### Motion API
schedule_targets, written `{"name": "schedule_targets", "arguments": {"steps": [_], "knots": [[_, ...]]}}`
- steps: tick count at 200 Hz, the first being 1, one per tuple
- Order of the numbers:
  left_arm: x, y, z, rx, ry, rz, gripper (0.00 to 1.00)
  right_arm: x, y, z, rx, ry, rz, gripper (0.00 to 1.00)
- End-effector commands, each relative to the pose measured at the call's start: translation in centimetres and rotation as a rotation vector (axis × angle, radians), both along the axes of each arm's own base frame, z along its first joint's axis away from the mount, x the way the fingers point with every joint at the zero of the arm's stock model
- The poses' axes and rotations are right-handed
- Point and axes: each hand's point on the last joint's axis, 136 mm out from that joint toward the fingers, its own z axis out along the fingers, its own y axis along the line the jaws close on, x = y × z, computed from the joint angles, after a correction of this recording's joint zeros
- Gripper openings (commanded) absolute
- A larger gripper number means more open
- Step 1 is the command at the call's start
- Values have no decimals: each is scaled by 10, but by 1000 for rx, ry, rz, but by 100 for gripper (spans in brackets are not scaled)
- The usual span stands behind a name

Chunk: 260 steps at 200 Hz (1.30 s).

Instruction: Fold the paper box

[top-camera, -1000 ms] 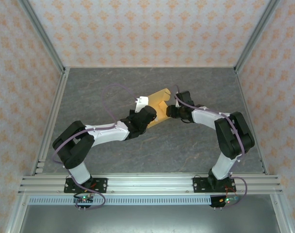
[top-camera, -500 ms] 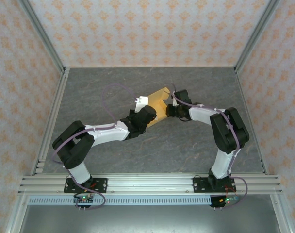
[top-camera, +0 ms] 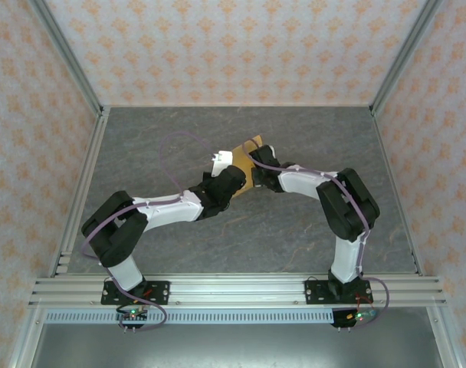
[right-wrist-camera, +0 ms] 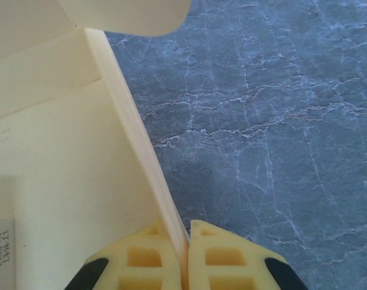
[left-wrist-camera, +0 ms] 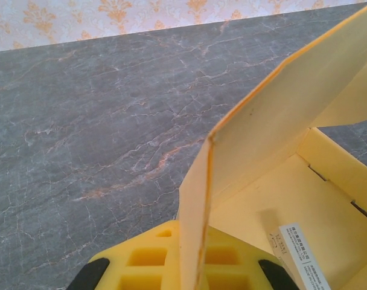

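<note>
The paper box point(top-camera: 247, 162) is light orange-tan cardboard, partly folded, in the middle of the grey table. My left gripper point(top-camera: 230, 181) reaches it from the near left and my right gripper point(top-camera: 255, 164) from the right. In the left wrist view the left gripper point(left-wrist-camera: 197, 269) is shut on an upright wall of the box point(left-wrist-camera: 274, 139), whose thin edge runs between the yellow pads point(left-wrist-camera: 144, 263). In the right wrist view the right gripper point(right-wrist-camera: 185, 257) is shut on another upright wall of the box point(right-wrist-camera: 69, 157). Both arms hide much of the box from above.
A white printed label point(left-wrist-camera: 299, 254) is stuck inside the box floor, also visible as a label point(right-wrist-camera: 2, 244) at the right wrist view's left edge. A small white camera mount on the left gripper shows at the box's left corner. Grey marbled table point(top-camera: 310, 138) lies open all around; patterned walls enclose it.
My right gripper has moved left onto the box and closed on its wall. The box looks more upright and narrower from above. The left gripper has kept its grip and barely moved.
</note>
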Motion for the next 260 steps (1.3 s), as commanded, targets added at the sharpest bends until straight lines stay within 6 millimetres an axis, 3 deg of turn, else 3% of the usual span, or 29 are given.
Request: {"name": "schedule_targets", "arguments": {"steps": [1, 46, 87, 133, 149, 181, 218, 260], "knots": [[-5, -2, 9, 4, -5, -11, 0, -30, -45, -42, -248, 142, -34, 6], [-5, 2, 9, 27, -6, -3, 0, -22, -32, -30, -167, 138, 25, 17], [-6, 4, 10, 35, -7, 1, 0, -12, -22, -10, 85, 129, 18, 29], [-6, 5, 8, 39, -7, 3, 0, -6, -13, 18, 252, 103, 50, 55], [-6, 4, 7, 39, -6, 1, 0, -5, -11, 26, 285, 97, 64, 60], [-6, 4, 7, 36, -4, 2, 0, -1, -10, 36, 334, 85, 78, 62], [-7, 4, 8, 33, -6, 0, 0, 7, -9, 35, 342, 92, 103, 60], [-6, 4, 8, 33, -5, -2, 0, 21, 1, 33, 362, 125, 191, 43]]}}
